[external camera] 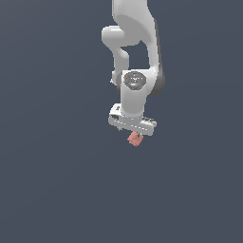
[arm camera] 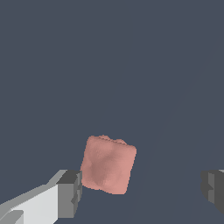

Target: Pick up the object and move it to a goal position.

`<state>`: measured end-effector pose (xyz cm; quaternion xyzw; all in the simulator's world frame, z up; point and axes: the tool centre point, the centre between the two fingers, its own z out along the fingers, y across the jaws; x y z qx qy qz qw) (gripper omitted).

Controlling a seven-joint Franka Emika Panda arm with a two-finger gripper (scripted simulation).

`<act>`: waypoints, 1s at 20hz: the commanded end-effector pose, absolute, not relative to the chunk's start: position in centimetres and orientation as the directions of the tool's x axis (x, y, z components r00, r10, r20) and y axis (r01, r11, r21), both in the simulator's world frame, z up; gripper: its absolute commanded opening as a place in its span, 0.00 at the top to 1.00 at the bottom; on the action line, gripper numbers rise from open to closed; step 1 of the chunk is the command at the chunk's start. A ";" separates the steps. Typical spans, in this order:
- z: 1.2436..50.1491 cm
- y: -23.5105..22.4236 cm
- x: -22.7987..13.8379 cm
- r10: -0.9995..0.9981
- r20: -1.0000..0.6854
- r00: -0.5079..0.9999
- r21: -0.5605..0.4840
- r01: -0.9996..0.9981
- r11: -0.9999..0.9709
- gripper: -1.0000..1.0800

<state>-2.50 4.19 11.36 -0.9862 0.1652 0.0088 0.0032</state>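
Exterior view: the arm (external camera: 135,52) hangs straight down, and the gripper (external camera: 135,137) is right over the pink block (external camera: 134,138), which peeks out just under the white hand body. Fingers mostly hidden here, and I can't tell if the block sits on the floor (external camera: 47,190) or is already off it. Wrist view: the fingers (arm camera: 69,193) are spread wide, with the block (arm camera: 108,164) between them but off-centre: it's touching or just beside one pad and well apart from the other (arm camera: 213,189). The block sits slightly rotated against the pads. Looks like the grasp step, pre-closure. Next move as I read it: shift and turn the open gripper to centre and square it over the block, then close and lift towards the goal. No goal marker visible.
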 end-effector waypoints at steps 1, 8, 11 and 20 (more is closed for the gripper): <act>10.9 5.0 -2.9 -0.376 -0.015 0.927 -0.002 -0.376 -0.927 0.04; 9.8 6.6 -3.7 -0.481 -0.006 0.877 0.000 -0.481 -0.877 0.04; 9.5 7.1 -3.9 -0.510 -0.003 0.860 0.000 -0.510 -0.860 0.04; 9.2 7.7 -4.3 -0.547 0.000 0.837 0.000 -0.547 -0.837 0.04</act>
